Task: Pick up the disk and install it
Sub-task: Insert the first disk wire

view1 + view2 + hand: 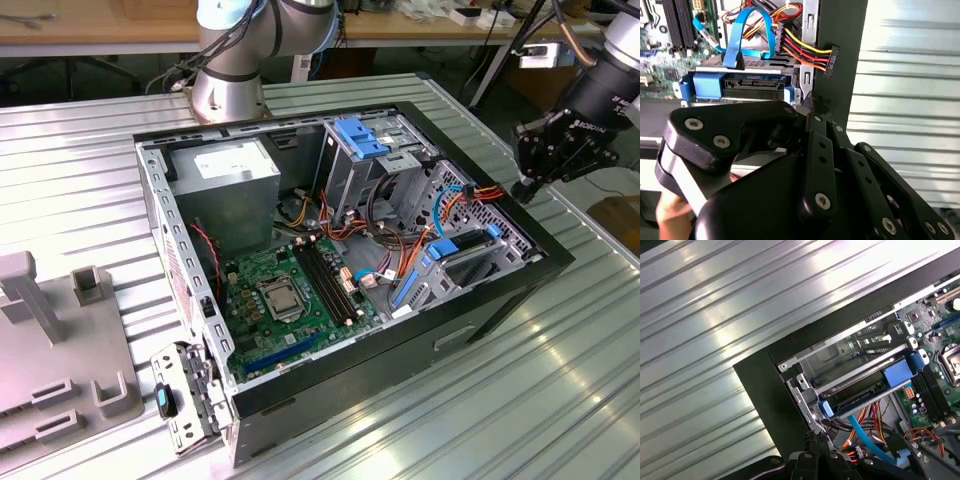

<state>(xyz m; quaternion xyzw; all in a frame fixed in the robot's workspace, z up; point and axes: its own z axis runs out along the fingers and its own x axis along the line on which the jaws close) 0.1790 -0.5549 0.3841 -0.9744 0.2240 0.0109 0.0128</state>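
The disk [462,247], a grey drive with blue rails, lies in the lower bay of the open computer case [480,310], near the case's wall on the exterior view's right. Both wrist views show the disk [742,85] [875,385] with a blue flat cable [737,35] running to it. A black power plug [832,60] on coloured wires hangs loose beside the bay at the case wall. My gripper [528,186] hovers just outside that wall, above the table. Its fingertips [816,114] [815,438] meet by the middle of the wall, shut with nothing between them.
A grey power-supply box [225,185] and a silver drive cage with a blue bracket [362,135] fill the case's far side. The green motherboard [290,295] lies in the middle. Grey fixtures [60,340] stand at the exterior view's left on the ribbed metal table [560,400].
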